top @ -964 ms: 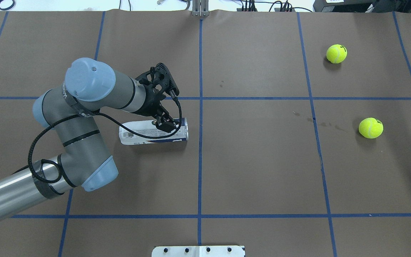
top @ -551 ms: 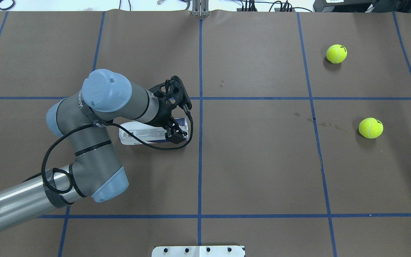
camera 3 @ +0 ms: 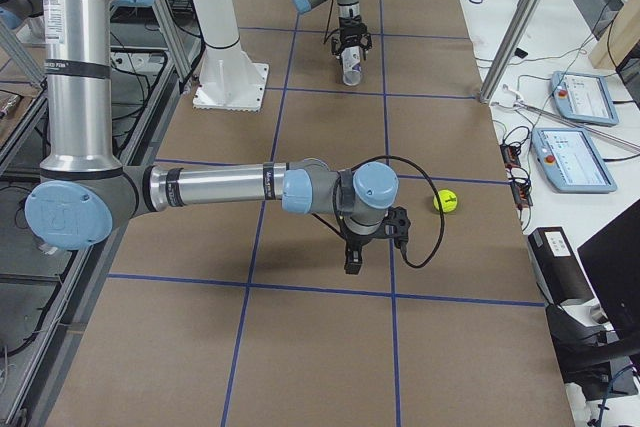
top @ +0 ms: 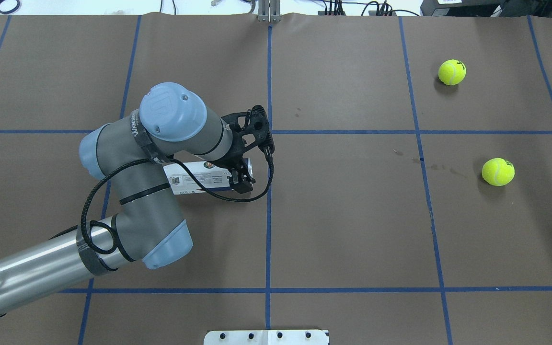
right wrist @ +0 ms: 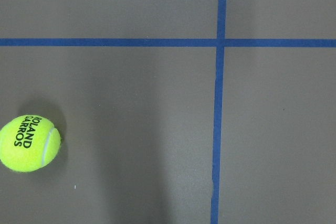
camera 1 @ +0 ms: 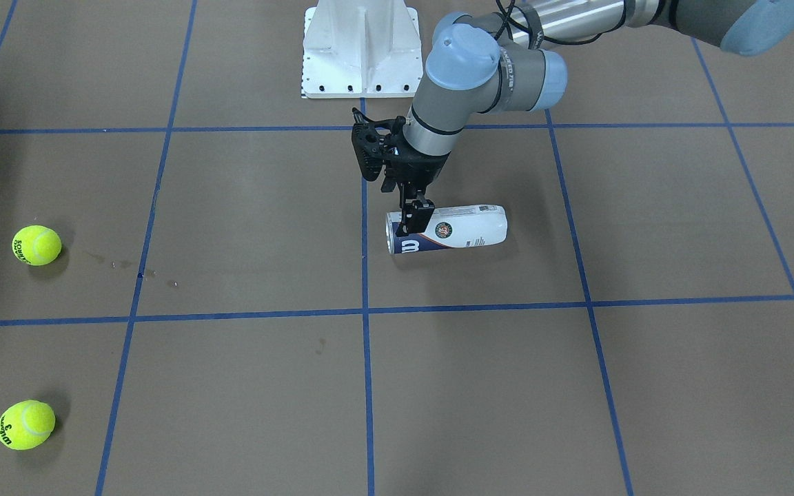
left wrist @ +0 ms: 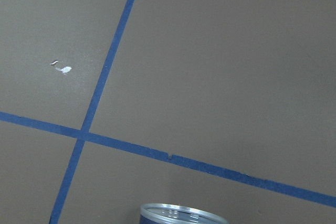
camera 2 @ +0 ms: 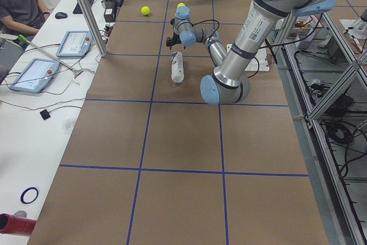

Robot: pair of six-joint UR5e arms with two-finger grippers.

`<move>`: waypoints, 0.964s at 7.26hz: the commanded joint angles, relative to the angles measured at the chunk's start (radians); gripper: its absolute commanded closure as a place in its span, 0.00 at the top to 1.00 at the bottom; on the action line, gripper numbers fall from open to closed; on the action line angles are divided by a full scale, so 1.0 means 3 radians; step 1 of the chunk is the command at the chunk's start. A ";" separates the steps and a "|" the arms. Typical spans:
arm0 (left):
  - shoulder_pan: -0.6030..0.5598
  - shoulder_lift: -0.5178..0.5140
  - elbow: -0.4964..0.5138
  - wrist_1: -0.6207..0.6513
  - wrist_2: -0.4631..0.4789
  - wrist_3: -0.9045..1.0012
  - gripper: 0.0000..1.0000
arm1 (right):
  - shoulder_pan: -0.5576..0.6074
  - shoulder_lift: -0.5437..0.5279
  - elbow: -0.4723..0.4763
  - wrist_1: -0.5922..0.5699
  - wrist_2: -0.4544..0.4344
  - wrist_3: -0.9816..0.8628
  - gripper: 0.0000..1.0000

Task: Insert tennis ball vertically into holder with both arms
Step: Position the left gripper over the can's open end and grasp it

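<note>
The holder (top: 199,178) lies on its side on the brown table, left of the centre line, with its open metal-rimmed end towards the centre; it also shows in the front view (camera 1: 466,231). My left gripper (top: 242,181) points down over that open end, jaws open and astride the tube, in the front view too (camera 1: 415,222). The left wrist view shows only the tube's rim (left wrist: 181,214). Two tennis balls (top: 452,72) (top: 498,171) lie far right. My right gripper (camera 3: 353,259) shows only in the exterior right view, hovering near a ball (camera 3: 446,201); its jaws are open. The right wrist view shows a ball (right wrist: 27,142).
Blue tape lines (top: 268,143) grid the brown table. The white pedestal (camera 1: 361,48) stands at the robot's side of the table. A person (camera 2: 20,4) sits at the side desk with tablets. Cables and gear line the far edge (top: 352,9).
My left arm has shifted slightly right, keeping the gripper near the tube's open end. The tube and both balls lie where they were.
</note>
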 commanded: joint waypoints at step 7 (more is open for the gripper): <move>0.0113 -0.0114 0.0340 0.0015 0.0153 0.0307 0.99 | 0.0000 0.0000 -0.0049 0.0026 0.0000 0.0005 0.99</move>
